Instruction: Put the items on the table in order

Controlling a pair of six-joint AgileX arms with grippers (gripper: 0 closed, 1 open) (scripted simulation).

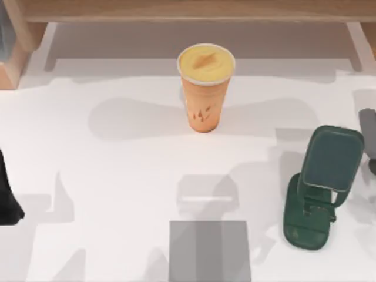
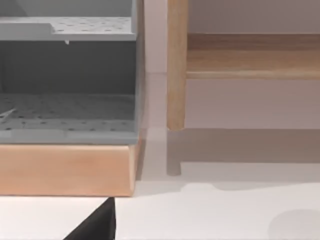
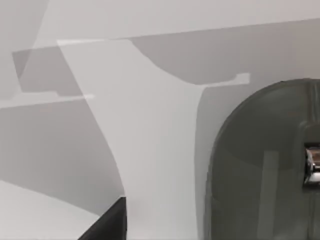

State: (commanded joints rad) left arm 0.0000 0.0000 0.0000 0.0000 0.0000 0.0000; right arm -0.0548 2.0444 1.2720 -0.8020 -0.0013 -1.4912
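Standing upright mid-table [image 1: 106, 194]: orange cup [image 1: 205, 94]; green phone stand [image 1: 320, 188] at right; grip state of both arms: cannot tell.

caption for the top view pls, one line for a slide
Orange cup upright at mid-table, green phone stand at right, grey pad at the near edge.

cup [image 1: 205, 88] upright on table [image 1: 117, 188], back centre, just before shelf [image 1: 188, 9]; pad [image 1: 210, 251] flat at front centre edge, well apart from cup; phone stand [image 1: 320, 188] right of pad, by right arm's edge; left arm [image 1: 7, 194] at far left edge, well left of pad
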